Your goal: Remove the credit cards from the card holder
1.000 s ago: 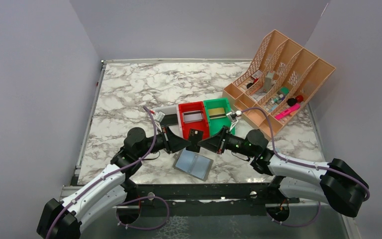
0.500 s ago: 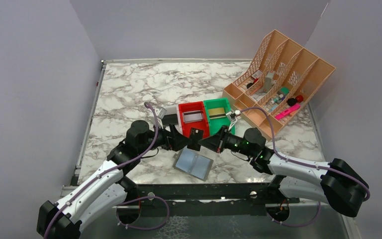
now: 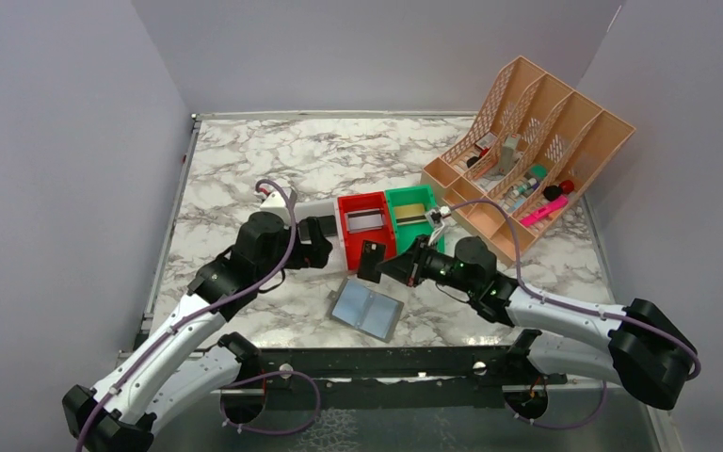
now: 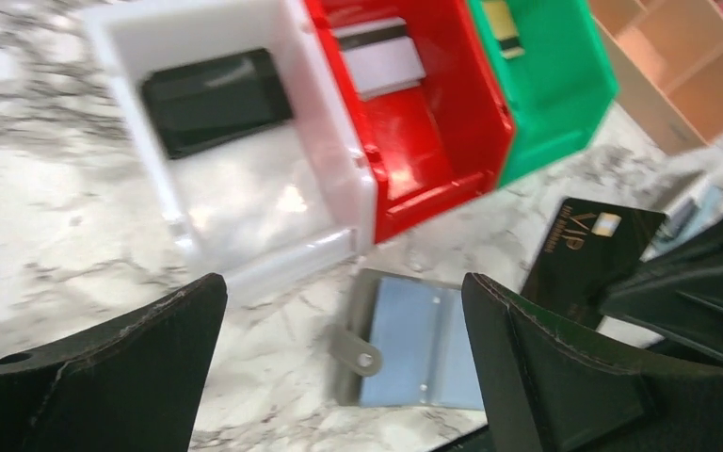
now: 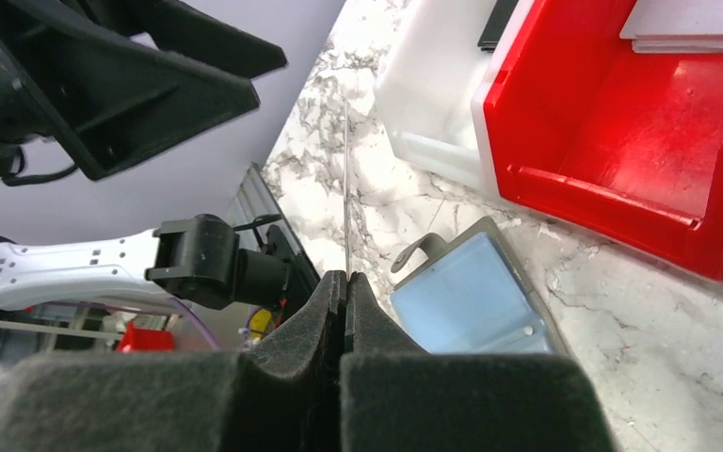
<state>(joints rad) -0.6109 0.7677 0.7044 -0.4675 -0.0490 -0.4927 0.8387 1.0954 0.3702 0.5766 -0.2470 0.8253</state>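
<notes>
Near the desk's front edge the card holder [image 3: 367,309] lies open, apparently emptied; right claw [image 3: 382,266] pinches a black credit card [image 3: 371,260] just beside it, left claw [image 3: 318,245] spread wide; only setting that card down seems left

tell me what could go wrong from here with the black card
1. The right gripper pinches the black card by one edge only, and the open left gripper is off it. The card may pivot or slip out and drop toward the open wallet.
2. In the top view the card hangs close to the red bin, so it might clip that bin's front wall on the way to a bin.
</notes>
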